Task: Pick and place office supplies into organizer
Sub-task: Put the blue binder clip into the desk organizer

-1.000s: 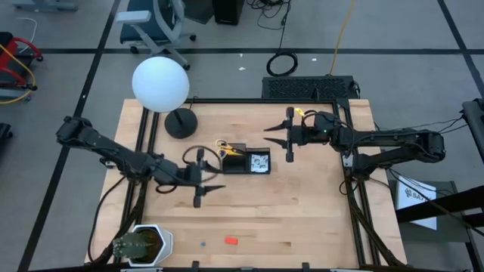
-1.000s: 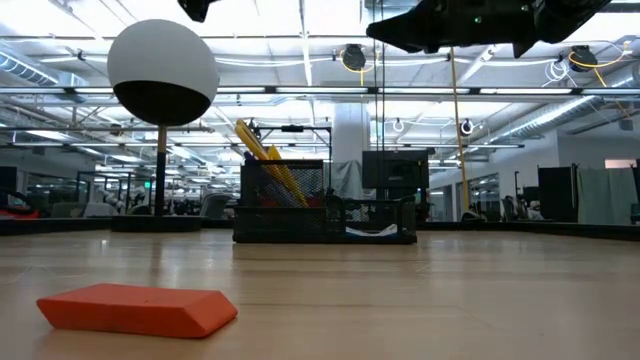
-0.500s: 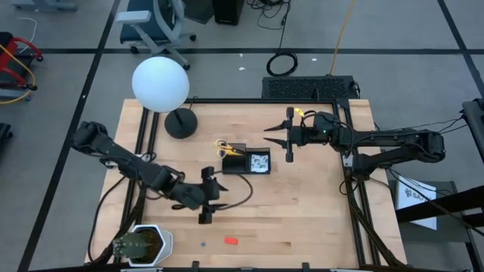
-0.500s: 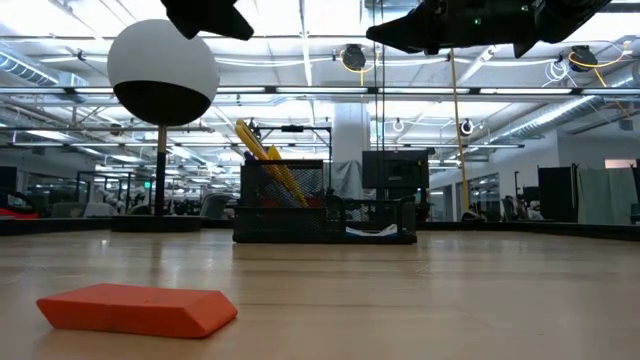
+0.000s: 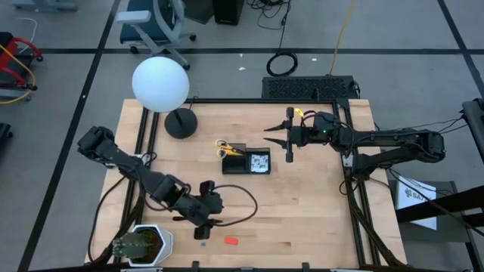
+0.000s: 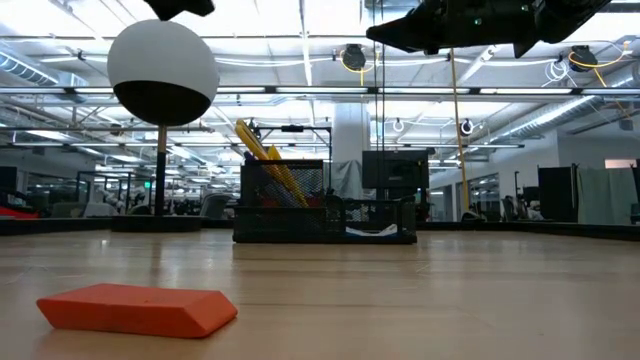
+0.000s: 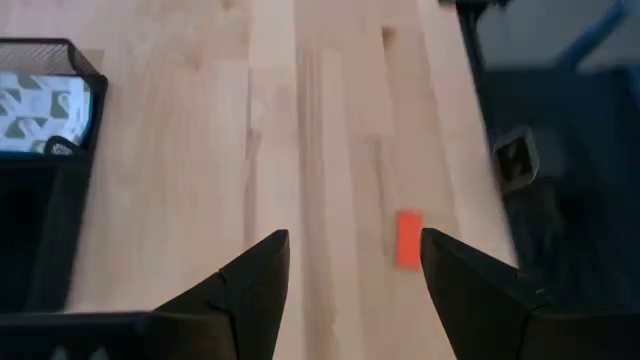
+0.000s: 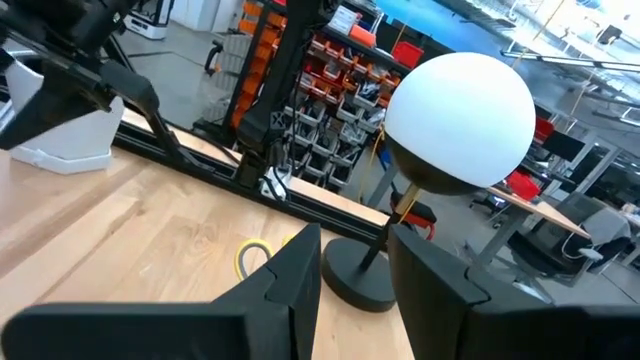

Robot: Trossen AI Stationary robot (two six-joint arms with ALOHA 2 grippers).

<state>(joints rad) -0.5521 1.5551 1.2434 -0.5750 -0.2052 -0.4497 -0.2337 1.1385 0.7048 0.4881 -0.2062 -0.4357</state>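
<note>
1. Light wooden worktop [image 5: 302, 204], wide bare area around the near front edge; open room on all sides of the eraser.
2. White globe lamp on round black base [image 5: 161, 85] at the far left corner, well apart from the work.
3. Small black mesh rectangular organizer [image 5: 246, 160] mid-worktop; yellow-handled scissors [image 5: 225, 146] stand in its left compartment, handles up and leaning left; patterned note pad [image 5: 260, 161] in the right compartment.
4. Left tool [image 5: 206, 224] well above the front of the worktop, fingers spread apart, nothing between them.
5. Right tool [image 5: 288, 134] hovers right of the organizer, fingers spread, empty, waiting.
6. Small flat red eraser [image 5: 231, 240] lies flat near the front edge, long axis roughly along that edge, well apart from the organizer. It sits just right of and slightly nearer the edge than the left tool; in the left wrist view the eraser [image 7: 408, 238] shows ahead, beside one fingertip [image 7: 443, 250], not touching.
</note>
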